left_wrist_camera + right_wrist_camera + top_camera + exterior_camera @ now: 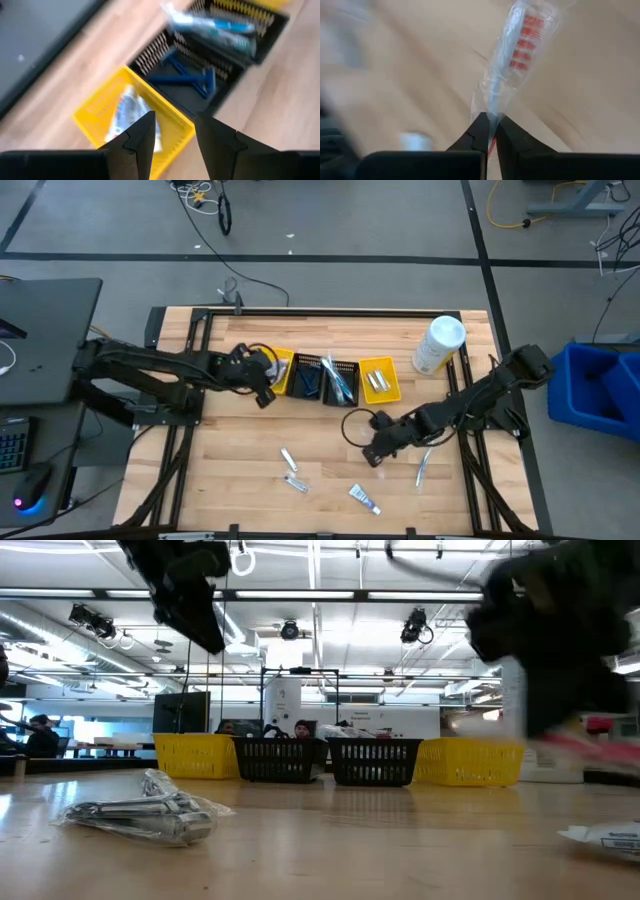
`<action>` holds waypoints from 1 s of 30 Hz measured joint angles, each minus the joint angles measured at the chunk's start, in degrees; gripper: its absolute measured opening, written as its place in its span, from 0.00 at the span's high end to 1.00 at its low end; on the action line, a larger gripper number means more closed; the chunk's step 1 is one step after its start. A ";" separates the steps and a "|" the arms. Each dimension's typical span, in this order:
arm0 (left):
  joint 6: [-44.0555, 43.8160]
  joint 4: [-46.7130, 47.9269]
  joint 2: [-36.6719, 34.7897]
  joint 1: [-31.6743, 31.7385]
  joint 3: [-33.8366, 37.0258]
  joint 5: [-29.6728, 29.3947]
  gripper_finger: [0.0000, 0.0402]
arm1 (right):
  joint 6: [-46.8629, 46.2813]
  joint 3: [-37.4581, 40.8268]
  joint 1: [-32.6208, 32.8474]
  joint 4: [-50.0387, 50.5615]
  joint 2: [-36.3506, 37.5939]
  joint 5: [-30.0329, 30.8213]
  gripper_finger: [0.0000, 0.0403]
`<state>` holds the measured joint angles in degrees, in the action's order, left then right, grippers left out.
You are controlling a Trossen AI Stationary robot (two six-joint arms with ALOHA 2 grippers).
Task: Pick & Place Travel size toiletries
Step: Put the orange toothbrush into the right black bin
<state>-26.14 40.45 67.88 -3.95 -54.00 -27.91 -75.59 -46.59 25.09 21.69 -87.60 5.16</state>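
My right gripper is shut on a toothbrush in a clear wrapper over the table's near right part. Its red bristles show ahead of the fingers. My left gripper is open and empty above the left yellow basket, which holds a white toothpaste tube. Blue razors lie in the black basket beside it, and toothbrushes lie in the second black basket. Loose wrapped items and a tube lie on the near table. My right gripper pinches the wrapped toothbrush's handle between its two fingertips. The toothbrush reaches on ahead in line with the fingers, head end farthest away. In the low view a pink blur under the gripper shows above the table top.
Four baskets stand in a row at mid table: yellow, black, black, yellow. A large white bottle stands at the far right. A slim wrapped item lies beside my right arm. A wrapped item lies nearest the low camera.
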 joint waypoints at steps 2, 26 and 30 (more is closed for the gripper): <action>1.05 0.35 -3.14 0.00 0.02 -2.40 0.64 | 7.35 -0.07 -0.48 -7.42 1.18 5.74 0.95; 2.83 0.69 -3.34 0.01 0.00 -6.37 0.64 | 56.89 -0.15 -30.18 -25.01 1.73 11.90 0.93; 2.39 0.40 -2.01 0.01 0.00 -7.27 0.64 | 56.41 -0.15 -30.20 -23.49 0.27 9.02 0.93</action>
<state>-23.75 40.85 65.87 -3.93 -54.00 -35.18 -19.18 -46.74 -5.11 -1.81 -87.33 14.19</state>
